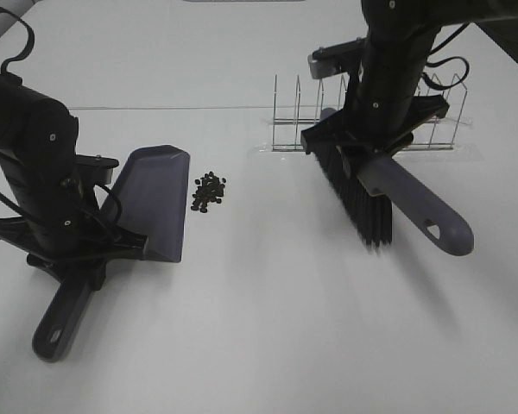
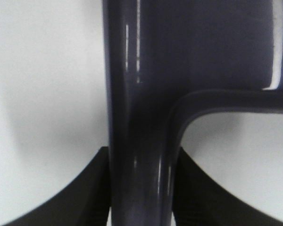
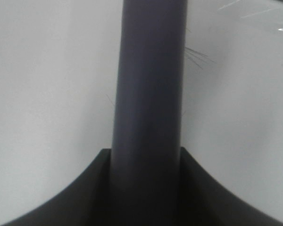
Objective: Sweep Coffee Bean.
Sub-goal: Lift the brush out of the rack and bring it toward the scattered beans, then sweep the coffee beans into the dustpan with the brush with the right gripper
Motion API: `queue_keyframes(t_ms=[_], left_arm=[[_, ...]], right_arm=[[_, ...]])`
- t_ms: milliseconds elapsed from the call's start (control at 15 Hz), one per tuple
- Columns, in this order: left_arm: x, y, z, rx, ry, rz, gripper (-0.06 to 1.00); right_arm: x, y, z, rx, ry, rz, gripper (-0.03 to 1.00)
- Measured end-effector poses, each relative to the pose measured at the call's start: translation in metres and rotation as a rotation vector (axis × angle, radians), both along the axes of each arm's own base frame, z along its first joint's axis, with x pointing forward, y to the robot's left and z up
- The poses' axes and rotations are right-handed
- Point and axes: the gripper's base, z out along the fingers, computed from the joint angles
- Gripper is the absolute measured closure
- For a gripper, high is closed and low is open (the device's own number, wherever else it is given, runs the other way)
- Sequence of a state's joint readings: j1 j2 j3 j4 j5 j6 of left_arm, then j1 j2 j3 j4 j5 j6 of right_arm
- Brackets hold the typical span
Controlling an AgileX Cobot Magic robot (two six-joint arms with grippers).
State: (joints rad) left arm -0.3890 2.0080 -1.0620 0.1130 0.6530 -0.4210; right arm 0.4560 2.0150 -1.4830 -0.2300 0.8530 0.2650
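Note:
A small heap of dark coffee beans (image 1: pixel 209 191) lies on the white table, just right of the purple-grey dustpan (image 1: pixel 155 200). My left gripper (image 1: pixel 79 259) is shut on the dustpan's handle (image 2: pixel 139 155), and the pan's mouth faces the beans. My right gripper (image 1: pixel 363 153) is shut on the handle (image 3: pixel 148 117) of a brush (image 1: pixel 363 194). The brush hangs right of the beans with its black bristles pointing down at the table and its grey handle end (image 1: pixel 432 220) sticking out toward the front right.
A wire dish rack (image 1: pixel 363 112) on a clear tray stands behind the right arm. A seam line crosses the table at the back.

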Motion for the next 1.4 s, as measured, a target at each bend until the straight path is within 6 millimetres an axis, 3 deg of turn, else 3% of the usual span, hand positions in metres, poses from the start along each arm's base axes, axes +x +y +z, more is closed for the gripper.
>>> queue_keyframes(t_ms=[67, 267, 600, 933, 1133, 1400], left_arm=[[0.000, -0.001, 0.000, 0.001, 0.001, 0.001, 0.59], [0.000, -0.001, 0.000, 0.001, 0.001, 0.001, 0.59], [0.000, -0.001, 0.000, 0.000, 0.002, 0.005, 0.59], [-0.001, -0.001, 0.000, 0.000, 0.003, 0.005, 0.59], [-0.001, -0.001, 0.000, 0.001, 0.004, 0.005, 0.59], [-0.001, -0.001, 0.000, 0.001, 0.004, 0.005, 0.59]], right_arm=[[0.003, 0.002, -0.020, -0.029, 0.039, 0.036, 0.59], [0.005, 0.011, -0.025, -0.023, 0.009, 0.096, 0.59], [-0.004, 0.073, -0.039, -0.035, 0.026, 0.288, 0.59], [0.003, 0.138, -0.036, 0.073, 0.075, 0.422, 0.59], [0.002, 0.154, -0.035, 0.206, 0.129, 0.427, 0.59], [0.003, 0.168, -0.016, 0.319, 0.121, 0.411, 0.59]])
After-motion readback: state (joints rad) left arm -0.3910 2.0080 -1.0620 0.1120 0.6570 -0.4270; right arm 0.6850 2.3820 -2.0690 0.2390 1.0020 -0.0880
